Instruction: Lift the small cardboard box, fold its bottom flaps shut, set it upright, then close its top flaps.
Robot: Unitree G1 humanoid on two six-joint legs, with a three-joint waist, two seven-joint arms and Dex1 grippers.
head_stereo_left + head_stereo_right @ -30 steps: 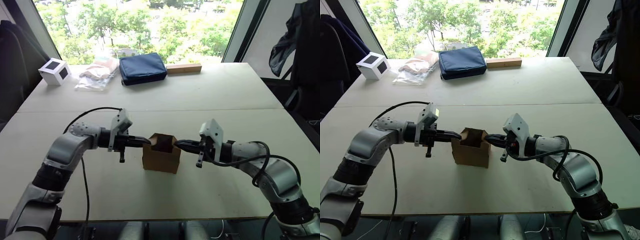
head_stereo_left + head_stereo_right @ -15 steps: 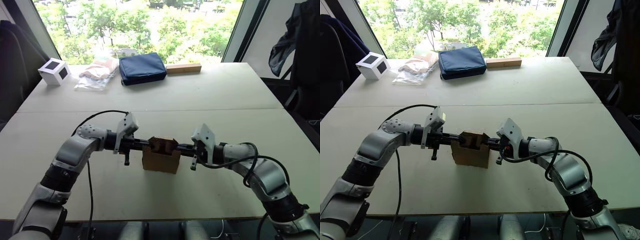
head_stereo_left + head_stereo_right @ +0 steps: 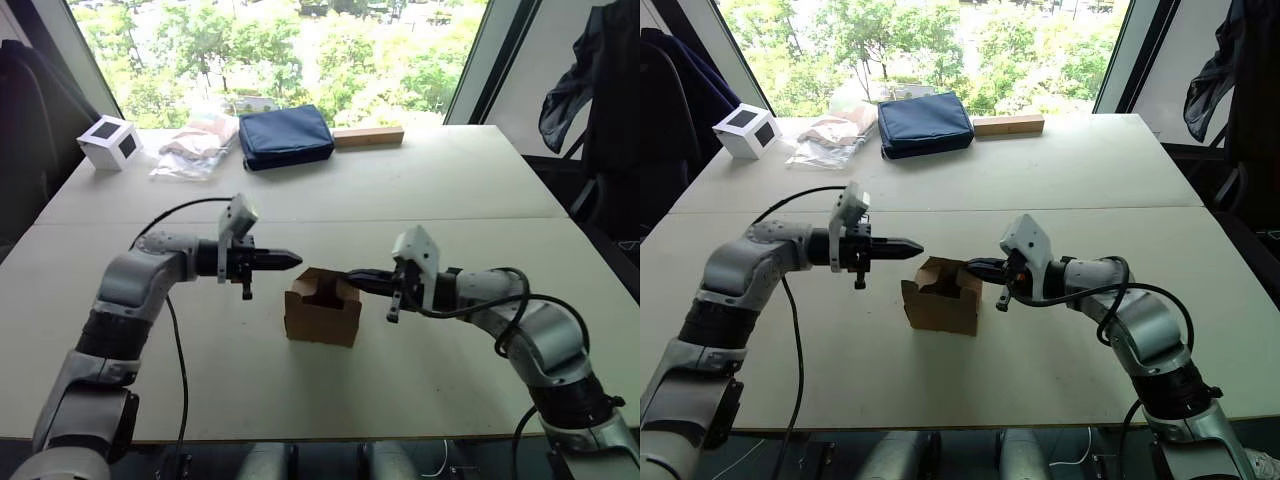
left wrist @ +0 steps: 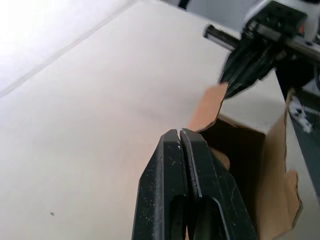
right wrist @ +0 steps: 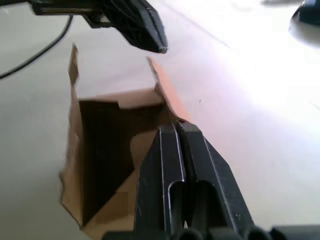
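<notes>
Small cardboard box upright on the near middle of the worktop, top flaps standing open, interior dark. Left end effector just up and left of the box's far-left rim, fingers pressed together on nothing; right end effector at the right-hand flap's top edge, fingers likewise closed and empty. Far along the worktop: white cube, plastic-wrapped packet, navy pouch, wooden block.
</notes>
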